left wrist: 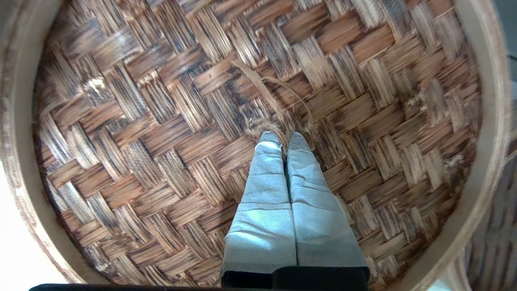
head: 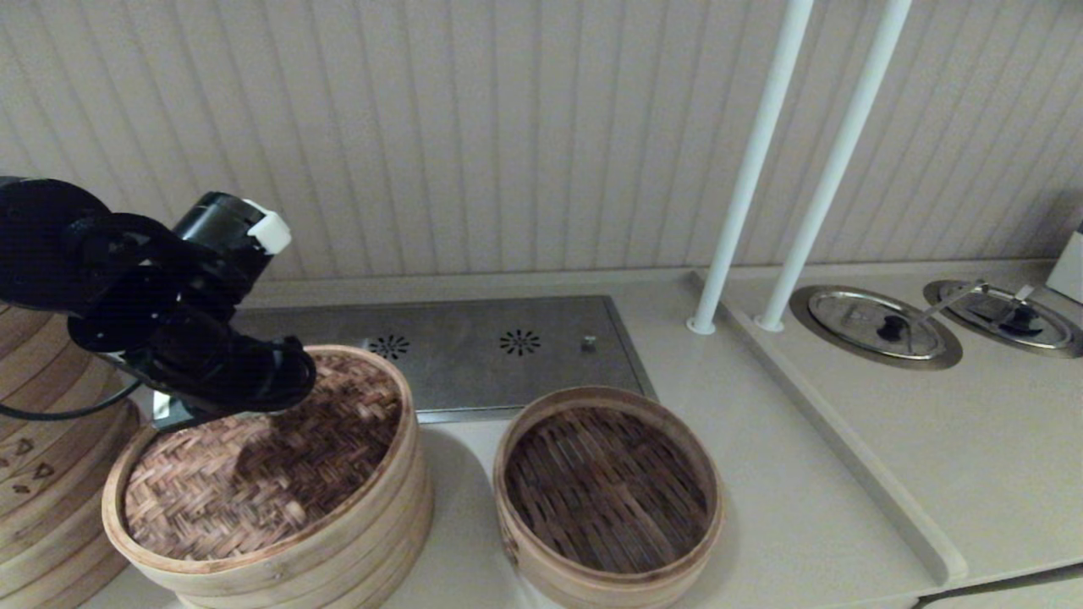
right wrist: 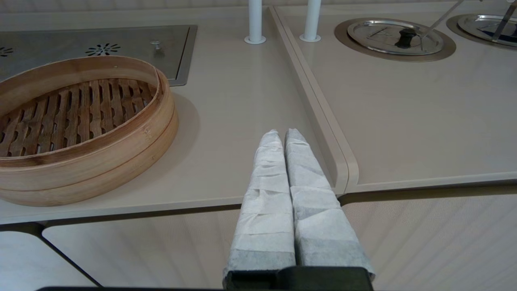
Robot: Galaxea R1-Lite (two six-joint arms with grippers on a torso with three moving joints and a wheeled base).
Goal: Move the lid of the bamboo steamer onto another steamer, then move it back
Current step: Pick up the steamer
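Left wrist view: left gripper (left wrist: 282,139) is pinched closed on the fibre loop (left wrist: 278,101) at lid (left wrist: 161,141) centre. Lid sits on the stack at 9 o'clock of the empty steamer (head: 607,491). Judged light, stiff; lift by the loop. Right gripper (right wrist: 282,135) closed, idle.

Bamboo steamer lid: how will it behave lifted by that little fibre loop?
The bamboo steamer lid is probably light and stiff, given its thin weave and bent-wood rim. Held by the left gripper at one centre loop, it may swing or tilt.

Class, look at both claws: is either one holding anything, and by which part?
The left claw is shut on the twine loop at the centre of the bamboo steamer lid. The right claw holds nothing.
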